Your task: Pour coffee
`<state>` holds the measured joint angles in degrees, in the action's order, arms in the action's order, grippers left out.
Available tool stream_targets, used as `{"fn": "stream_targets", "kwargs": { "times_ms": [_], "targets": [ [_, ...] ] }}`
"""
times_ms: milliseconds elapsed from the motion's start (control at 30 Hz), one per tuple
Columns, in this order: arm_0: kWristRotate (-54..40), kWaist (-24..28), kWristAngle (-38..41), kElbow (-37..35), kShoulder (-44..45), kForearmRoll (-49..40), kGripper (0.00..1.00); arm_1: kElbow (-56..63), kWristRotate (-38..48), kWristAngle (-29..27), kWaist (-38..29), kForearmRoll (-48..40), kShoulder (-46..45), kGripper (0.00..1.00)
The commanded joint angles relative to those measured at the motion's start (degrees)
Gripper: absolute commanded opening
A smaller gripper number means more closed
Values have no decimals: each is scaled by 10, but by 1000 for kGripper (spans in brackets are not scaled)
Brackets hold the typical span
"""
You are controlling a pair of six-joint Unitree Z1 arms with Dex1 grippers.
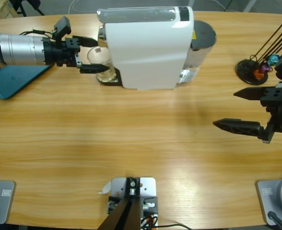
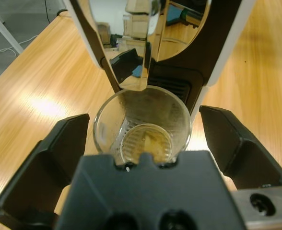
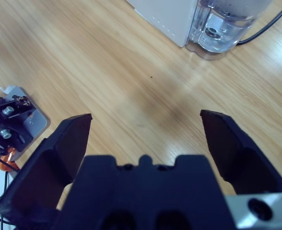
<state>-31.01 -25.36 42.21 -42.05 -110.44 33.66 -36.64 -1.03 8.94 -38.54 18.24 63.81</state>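
The left gripper (image 1: pixel 94 54) comes in from the left edge with its two black jaws spread wide on either side of a clear glass tumbler (image 1: pixel 98 61), not pressing its wall; the gripper's own black body cuts off the tumbler's near side in the left wrist view. The coffee (image 2: pixel 146 143) is a thin, pale amber layer at the bottom of that tumbler, which stands on the black drip tray under the mirror-bright spout of the boxy white coffee machine (image 1: pixel 146 48). A flat teal tray (image 1: pixel 14 79) lies under the arm, partly hidden by the silver forearm. The machine's clear water tank (image 3: pixel 227 24) is cut off at the top of the right wrist view. Further right, a black capsule stand (image 1: pixel 256 69) with thin rods holds glossy coloured capsules, too small to count. The right gripper (image 1: pixel 244 110) hangs open over bare grained wooden table (image 1: pixel 146 143), holding nothing.
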Motion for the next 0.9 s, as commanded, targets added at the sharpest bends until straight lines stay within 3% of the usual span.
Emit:
{"fn": "stream_targets", "kwargs": {
  "times_ms": [33,167,267,300,333,500,600,900],
  "targets": [
    [7,-3,-12,-5,-25,-15,992,8,-6,8,6,-5,21,1000],
    [7,-5,-13,-18,-25,-38,781,8,-6,7,5,-6,21,1000],
    [7,-5,-14,-21,-25,-44,728,8,-6,7,6,-6,20,1000],
    [7,-5,-14,-22,-25,-46,611,8,-6,7,6,-6,21,1000],
    [7,-5,-16,-22,-25,-48,561,8,-6,7,5,-6,21,1000],
    [4,-6,-23,-21,-21,-62,462,8,-6,6,6,-6,21,1000],
    [2,-5,-23,-19,-20,-62,2,8,-6,6,6,-6,20,1000],
    [-7,10,-7,-12,-15,-60,0,10,-6,5,5,-7,16,1000]
  ]
}}
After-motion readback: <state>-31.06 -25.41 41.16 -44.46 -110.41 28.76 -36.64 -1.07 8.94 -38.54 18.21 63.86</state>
